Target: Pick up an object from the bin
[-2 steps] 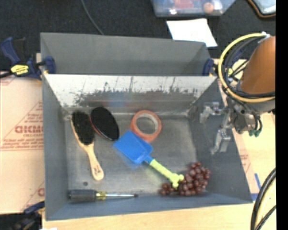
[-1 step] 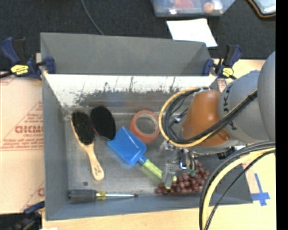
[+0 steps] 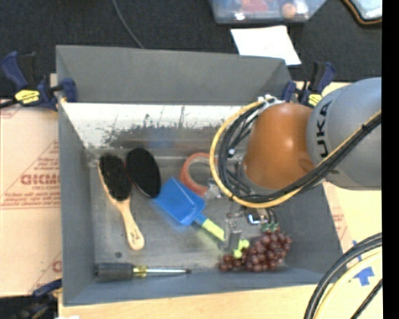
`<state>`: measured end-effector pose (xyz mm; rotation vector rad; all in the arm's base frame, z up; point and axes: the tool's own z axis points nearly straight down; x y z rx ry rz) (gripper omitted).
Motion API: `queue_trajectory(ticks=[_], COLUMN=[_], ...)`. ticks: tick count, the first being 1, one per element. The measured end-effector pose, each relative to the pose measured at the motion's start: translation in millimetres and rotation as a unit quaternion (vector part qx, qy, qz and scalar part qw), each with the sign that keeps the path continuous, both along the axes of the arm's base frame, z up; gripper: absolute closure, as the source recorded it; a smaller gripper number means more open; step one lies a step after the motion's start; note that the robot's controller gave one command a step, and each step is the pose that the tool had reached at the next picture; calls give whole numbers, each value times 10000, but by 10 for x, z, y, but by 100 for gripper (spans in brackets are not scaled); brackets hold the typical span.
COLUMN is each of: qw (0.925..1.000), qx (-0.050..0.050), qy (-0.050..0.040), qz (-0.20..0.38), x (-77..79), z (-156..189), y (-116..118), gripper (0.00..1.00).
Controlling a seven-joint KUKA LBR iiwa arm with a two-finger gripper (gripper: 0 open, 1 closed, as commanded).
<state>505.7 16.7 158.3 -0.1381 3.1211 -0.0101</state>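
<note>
Poised low at the near right of the bin (image 3: 186,88), just beside the purple grape bunch (image 3: 259,252) and a yellow-green handle tip (image 3: 240,247), jaws too hidden to call apart or together; probably pre-grasp, needing next a centred close.

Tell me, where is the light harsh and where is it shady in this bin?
Camera view: light glares white along the top of the bin's back wall; the orange cover has a soft sheen; the floor looks darker under the arm, by the purple grapes; the black oval brush reads as a flat dark patch.
</note>
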Motion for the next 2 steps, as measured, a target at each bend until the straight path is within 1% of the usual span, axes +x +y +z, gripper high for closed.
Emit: queue_trajectory(ticks=[1,2], qw=[9695,9978], qx=[39,10], qy=[37,-65], qz=[-2451,-653], x=[-305,-263], z=[-580,-861], y=[47,-79], gripper=[0,0])
